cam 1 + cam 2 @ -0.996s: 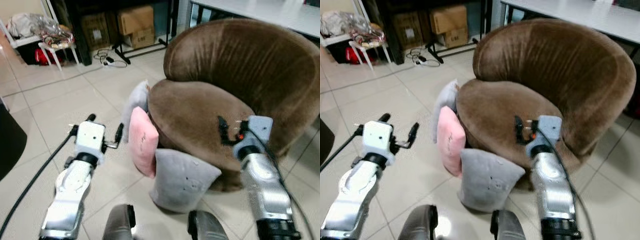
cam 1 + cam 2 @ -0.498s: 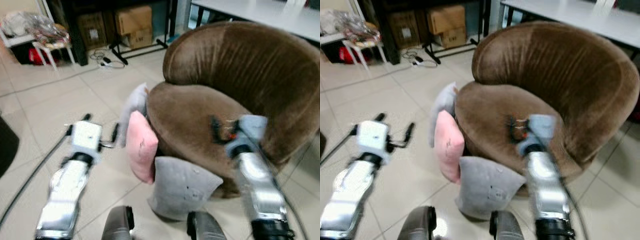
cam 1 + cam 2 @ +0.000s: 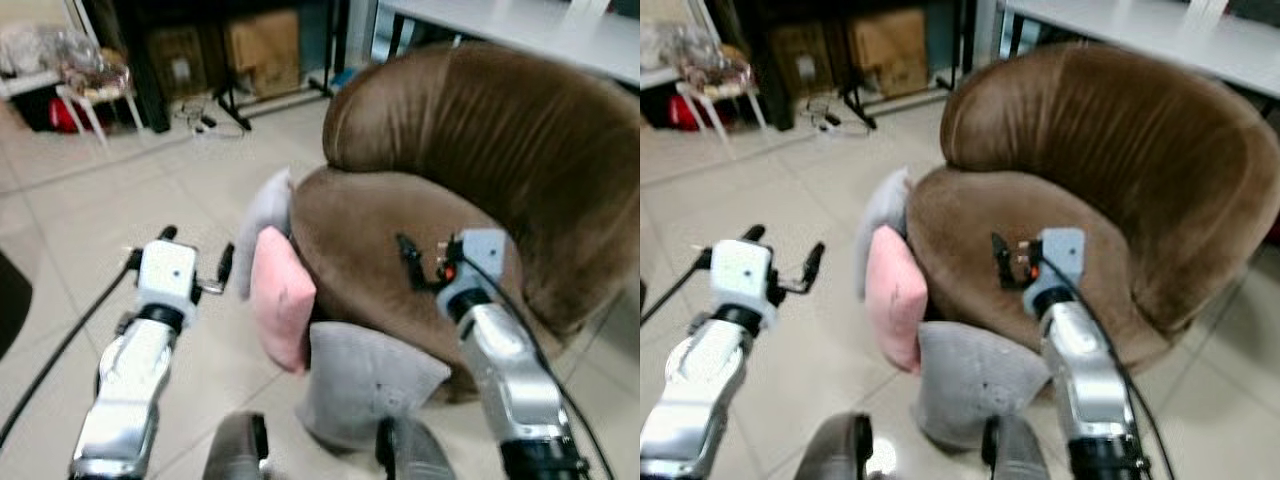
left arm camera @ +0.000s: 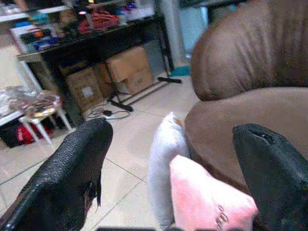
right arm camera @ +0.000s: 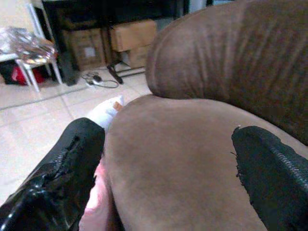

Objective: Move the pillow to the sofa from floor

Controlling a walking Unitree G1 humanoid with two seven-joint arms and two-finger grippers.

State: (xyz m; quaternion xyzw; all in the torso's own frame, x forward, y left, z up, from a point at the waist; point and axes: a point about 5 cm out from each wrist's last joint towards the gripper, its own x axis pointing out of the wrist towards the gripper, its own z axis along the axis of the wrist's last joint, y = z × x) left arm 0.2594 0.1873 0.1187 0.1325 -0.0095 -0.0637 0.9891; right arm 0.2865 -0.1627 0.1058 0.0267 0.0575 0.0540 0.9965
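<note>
I look down on a floor (image 3: 90, 215) of pale glossy tiles with thin grout lines. Along the far wall stands a black shelf unit (image 4: 96, 45) with 2 cardboard boxes (image 3: 262, 52) beneath it. A cable (image 3: 830, 108) lies coiled on the tiles nearby. A small white table (image 3: 85, 95) holds crumpled plastic. A white tabletop (image 3: 1160, 35) runs behind.

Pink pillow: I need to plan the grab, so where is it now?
The pink pillow stands on the floor against the brown sofa's front-left edge, between two grey pillows, just right of the left gripper.
</note>
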